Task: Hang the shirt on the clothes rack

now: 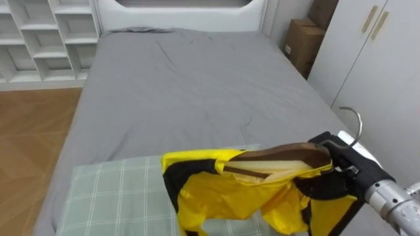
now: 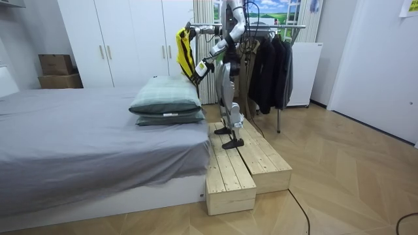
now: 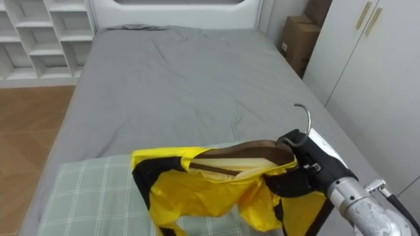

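The yellow garment (image 1: 230,193) is already draped over a wooden hanger (image 1: 279,159), so the dressing step looks done and the carrying step is in hand. The right hand (image 1: 333,162) is closed round the hanger's neck, fingers curled just below the metal hook (image 1: 355,126), which stands free above the hand. From that hand the hanger runs out toward the robot's left, and the garment hangs beneath it in loose folds, bunching under and beside the hand. Below the hand and the cloth lies a green checked pillow (image 1: 108,196) at the near end of the grey bed (image 1: 197,85).

In the room view the robot stands on a wooden platform (image 2: 238,170) facing the bed, the garment held high in front of it. The left hand (image 2: 204,66) sits lower, close against the garment's bottom edge; whether its fingers grip cannot be told. The clothes rack (image 2: 287,27), with dark clothes (image 2: 268,65) on it, stands behind the robot, well apart from the right hand. The next move probably calls for turning round to the rack and lowering the hook over its rail, keeping the hanger level so the garment does not slide off.
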Controlling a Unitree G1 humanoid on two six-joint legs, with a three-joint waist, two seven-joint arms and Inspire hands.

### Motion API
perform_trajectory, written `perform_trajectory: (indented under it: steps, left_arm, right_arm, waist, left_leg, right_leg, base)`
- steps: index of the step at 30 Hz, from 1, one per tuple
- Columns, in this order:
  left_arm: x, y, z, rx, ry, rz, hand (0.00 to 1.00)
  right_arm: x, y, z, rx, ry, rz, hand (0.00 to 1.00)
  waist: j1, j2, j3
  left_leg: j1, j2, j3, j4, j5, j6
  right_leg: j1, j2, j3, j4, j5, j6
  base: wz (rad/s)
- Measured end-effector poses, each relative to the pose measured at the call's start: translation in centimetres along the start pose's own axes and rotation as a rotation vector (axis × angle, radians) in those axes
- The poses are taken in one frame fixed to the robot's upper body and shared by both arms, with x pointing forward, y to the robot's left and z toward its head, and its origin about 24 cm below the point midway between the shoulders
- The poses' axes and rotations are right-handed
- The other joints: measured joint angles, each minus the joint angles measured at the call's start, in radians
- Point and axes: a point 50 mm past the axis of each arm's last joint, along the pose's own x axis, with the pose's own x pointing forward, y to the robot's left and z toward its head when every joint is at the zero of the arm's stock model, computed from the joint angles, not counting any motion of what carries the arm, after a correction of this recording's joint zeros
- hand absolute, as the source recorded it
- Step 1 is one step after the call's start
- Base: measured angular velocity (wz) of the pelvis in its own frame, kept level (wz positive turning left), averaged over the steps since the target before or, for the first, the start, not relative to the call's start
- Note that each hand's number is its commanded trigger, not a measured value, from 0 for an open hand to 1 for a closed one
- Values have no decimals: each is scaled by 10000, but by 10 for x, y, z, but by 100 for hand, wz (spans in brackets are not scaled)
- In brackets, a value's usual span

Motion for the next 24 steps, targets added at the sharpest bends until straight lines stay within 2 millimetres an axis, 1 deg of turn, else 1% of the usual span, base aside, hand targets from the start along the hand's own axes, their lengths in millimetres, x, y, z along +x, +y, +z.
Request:
perform_trajectory:
  steps: [3, 5, 7, 9, 11, 13, 15, 19, 22, 24]
  left_arm:
    - [0, -1, -6, 116, 316, -12, 0]
    - [-1, 0, -9, 113, 468, 47, 0]
    - [-1, 2, -16, -57, 717, 156, 0]
    - [-4, 3, -28, -373, 1151, 382, 0]
    - [-5, 4, -34, -586, 1343, 603, 0]
    - [-8, 6, -39, -798, 1493, 862, 0]
    - [-10, 8, -49, -1237, 1804, 1199, 0]
    - [-12, 5, -64, -1993, 2284, 1776, 0]
    - [-13, 0, -75, -2281, 2729, 1980, 0]
    - [-16, -4, -84, -2421, 3126, 2057, 0]
  right_arm:
    - [-3, -9, 6, -107, -220, -386, 100]
    - [-3, -10, 7, -137, -280, -448, 100]
    - [-3, -10, 7, -138, -286, -450, 100]
    - [-3, -11, 7, -136, -289, -487, 100]
    - [-4, -13, 7, -131, -267, -605, 100]
    - [-6, -17, 6, -113, -249, -784, 100]
    - [-6, -19, 6, -107, -240, -892, 100]
    - [-7, -22, 4, -73, -95, -1012, 100]
    - [-10, -26, 3, -60, -17, -1207, 100]
    - [-12, -25, 1, -58, 70, -1232, 100]
  waist:
    - [11, -2, -3]
    - [15, -6, -6]
    - [0, -10, -10]
    - [-12, -26, -19]
    - [-15, -35, -25]
    - [15, -39, -35]
    - [65, -49, -46]
    - [37, -56, -58]
    - [18, -82, -94]
    - [57, -136, -151]
  left_leg:
    - [3, 2, 19, -9, 0, 0]
    - [7, 5, 38, -13, -1, 0]
    - [26, 11, 54, -25, -1, 0]
    - [29, 31, 77, -32, -2, -2]
    - [20, 44, 85, -29, -11, -14]
    - [26, 60, 111, -30, -16, -23]
    - [85, 109, 232, -30, -37, -56]
    - [153, 138, 300, -40, -59, -87]
    - [197, 160, 375, -43, -71, -97]
    - [263, 196, 493, -42, -101, -120]
  right_leg:
    - [-9, 4, 18, -5, 0, -1]
    - [-10, 10, 36, -4, 0, -1]
    - [2, 23, 48, -5, 1, -2]
    - [-3, 46, 65, -18, 4, -7]
    - [-17, 59, 74, -19, 6, -9]
    - [-19, 83, 121, -17, 8, -13]
    - [-14, 137, 241, -14, 23, -38]
    - [15, 157, 257, -23, 27, -51]
    - [18, 177, 291, -34, 40, -72]
    - [28, 225, 385, -41, 60, -102]
  base:
    - [0]
    - [-2]
    - [0]
    - [0]
    - [0]
    - [-6]
    - [-14]
    - [-6]
    - [-7]
    - [-15]
